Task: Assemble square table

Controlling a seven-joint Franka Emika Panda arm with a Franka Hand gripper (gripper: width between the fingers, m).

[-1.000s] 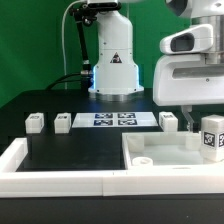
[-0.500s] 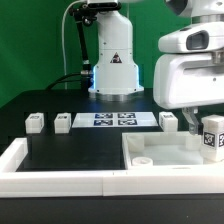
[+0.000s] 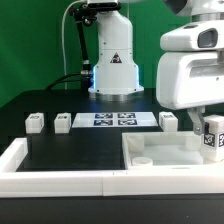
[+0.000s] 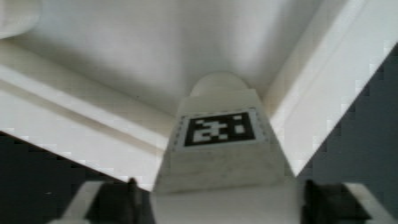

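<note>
While the fingers [image 4: 103,206] close on a chunky, tagged white leg [image 4: 222,160], the flat smooth white top [image 4: 160,50] lies beneath.

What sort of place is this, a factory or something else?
Most likely a robotics lab test bench, not a factory: a single robot arm stands at a black table fenced by white bars, with printed tags on a marker board and loose white legs lying about.

Smooth matt plastic leg [image 4: 215,95], tabletop [image 3: 172,158]
</note>
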